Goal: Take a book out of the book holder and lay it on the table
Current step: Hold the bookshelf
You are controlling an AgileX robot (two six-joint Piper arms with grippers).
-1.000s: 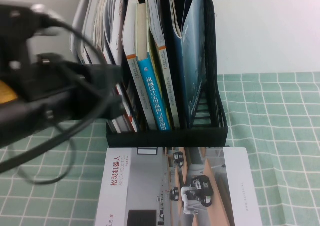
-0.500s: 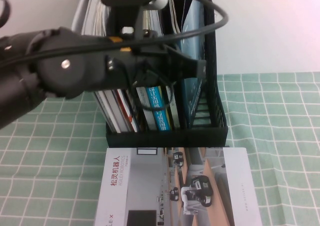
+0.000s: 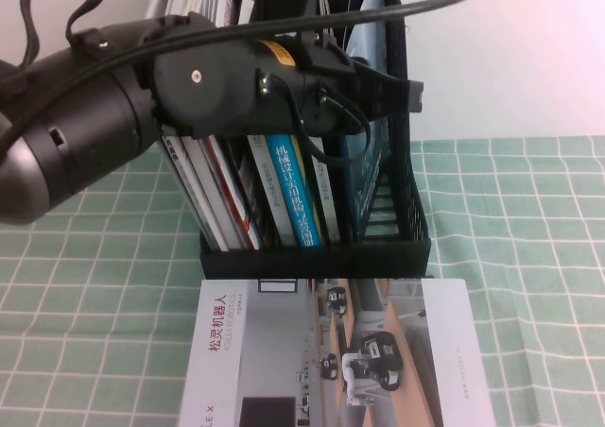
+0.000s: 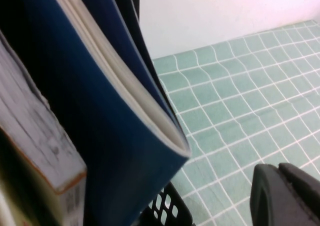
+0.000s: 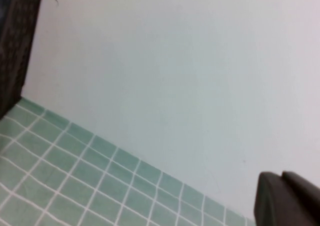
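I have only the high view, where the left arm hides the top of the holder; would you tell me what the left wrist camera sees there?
Observer: It sees the blue book very close, white page edge towards the camera, standing in the holder.
Operator: Where is the left end effector?
Observer: The left end effector hangs beside the book, over the table, and does not touch the book in that view.
Operator: And the right arm, which I cannot see?
Observer: The right end effector is shut with nothing in it, off to the holder's side, facing the wall.
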